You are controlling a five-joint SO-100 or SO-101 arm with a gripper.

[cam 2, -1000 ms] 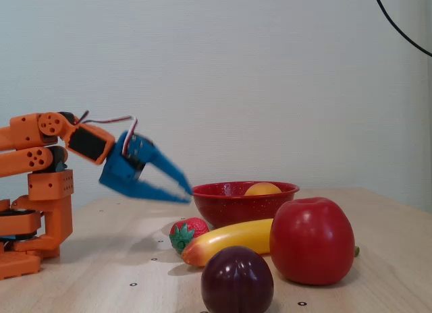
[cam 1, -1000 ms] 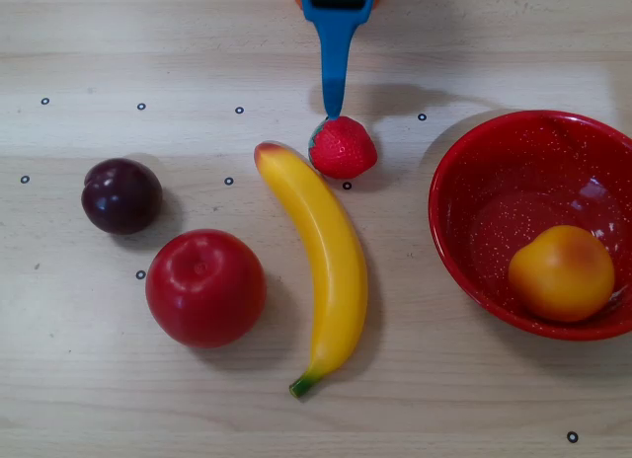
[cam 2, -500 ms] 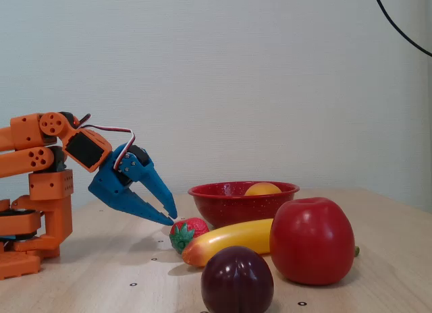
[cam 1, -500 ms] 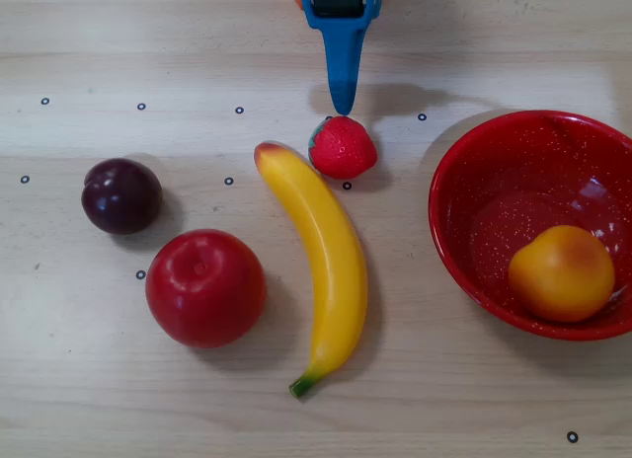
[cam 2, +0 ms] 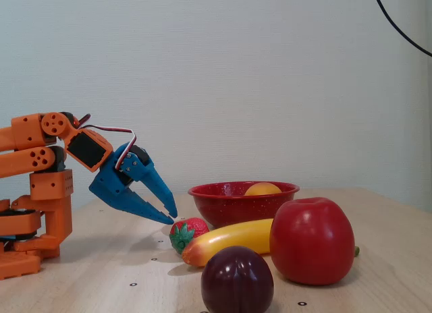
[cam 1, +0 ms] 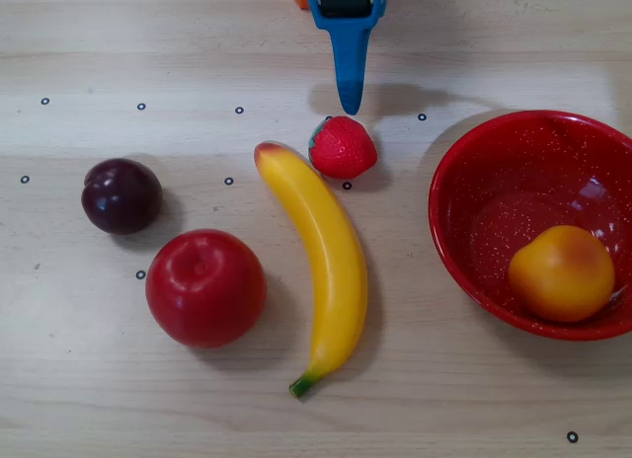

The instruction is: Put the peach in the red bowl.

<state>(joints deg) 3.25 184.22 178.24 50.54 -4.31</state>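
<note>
Nearest in the fixed view sits the plum (cam 2: 237, 280), with the apple (cam 2: 312, 240) at its 2 o'clock; behind them lie the banana (cam 2: 233, 239) and the strawberry (cam 2: 187, 234), then the red bowl (cam 2: 243, 200) farthest back. Overhead, the peach (cam 1: 561, 272) rests inside the red bowl (cam 1: 494, 172), toward its 4 o'clock side, so the placing looks already done. At 12 o'clock of the strawberry (cam 1: 342, 147), the gripper (cam 2: 168, 215) hovers just clear of it, jaws parted a little and holding nothing. Judging from this, the step in hand is reaching for the strawberry; the next move calls for closing the jaws on the strawberry.
</note>
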